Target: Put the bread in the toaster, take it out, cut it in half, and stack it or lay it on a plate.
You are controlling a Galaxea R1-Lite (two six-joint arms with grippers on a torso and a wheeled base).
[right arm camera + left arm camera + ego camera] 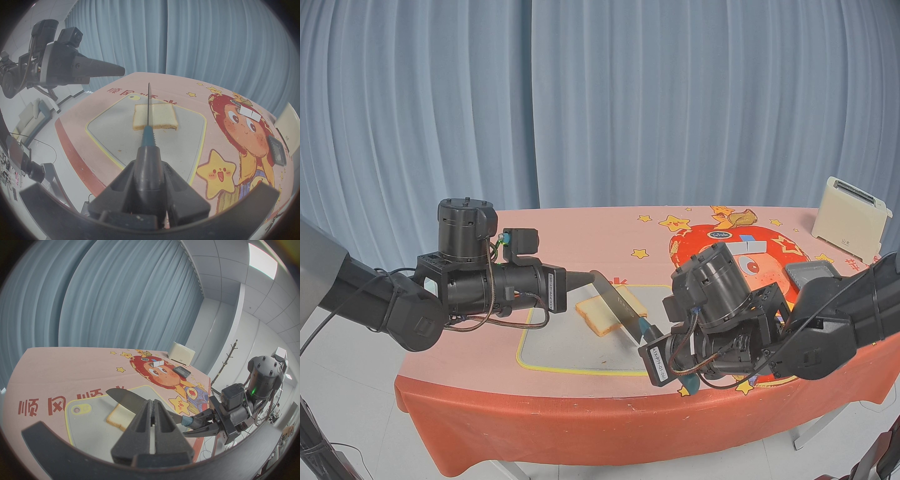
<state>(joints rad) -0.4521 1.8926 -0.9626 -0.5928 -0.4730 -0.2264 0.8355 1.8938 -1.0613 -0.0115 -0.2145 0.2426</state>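
Left pincer (pixel 589 279) is seen shut tight with nothing held, hung above the counter (pixel 581 231) close to the tip of the knife (pixel 620 304). Some red characters (pixel 56 404) are printed on the pink cloth there, not read out here. One grey cutting board (pixel 556 350) with a yellow rim is laid near the front edge, and one slice of bread (pixel 604 317) is laid flat on it, uncut. The one knife is held across the middle of the slice; whether the edge is touching can't be told. Its teal handle is clamped in the right pincer (pixel 147 156). Further right, one dark tray (pixel 809 271) is set beside the cartoon figure (pixel 731 250), and one cream toaster (pixel 851 224) is stood at the far right corner, with a small mark on its front that's too tiny to be read.
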